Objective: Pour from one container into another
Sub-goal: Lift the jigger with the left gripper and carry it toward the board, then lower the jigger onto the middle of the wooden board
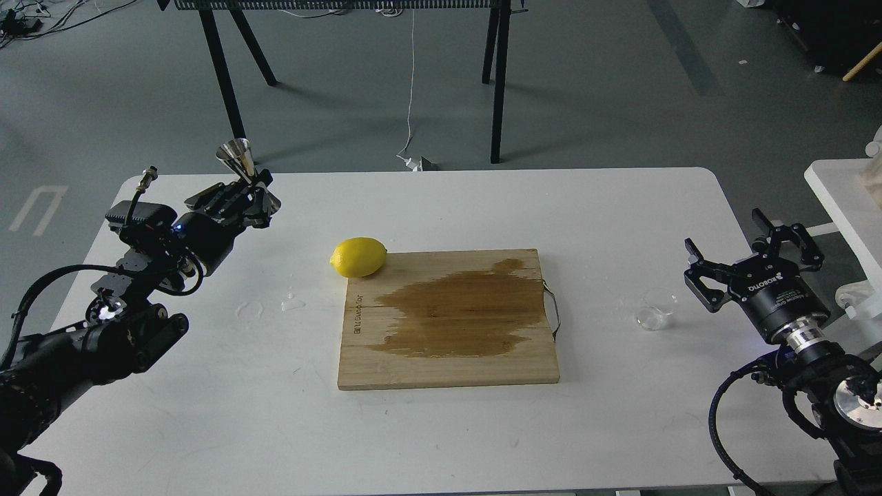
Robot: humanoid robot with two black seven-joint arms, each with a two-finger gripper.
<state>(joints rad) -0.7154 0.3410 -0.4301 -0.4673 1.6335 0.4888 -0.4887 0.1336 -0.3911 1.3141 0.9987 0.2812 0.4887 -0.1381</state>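
My left gripper (253, 193) is shut on the steel jigger (242, 165), holding it upright well above the far left part of the white table (427, 200). The jigger's upper cone sticks up above the fingers. The small clear glass cup (655, 309) stands on the table at the right, between the cutting board and my right gripper (747, 256). That gripper is open, just right of the cup and not touching it.
A wooden cutting board (448, 320) with a large wet stain lies mid-table, a yellow lemon (358, 257) at its far left corner. Small water spots (293, 302) mark the table left of the board. A white side table (844, 193) stands at the right edge.
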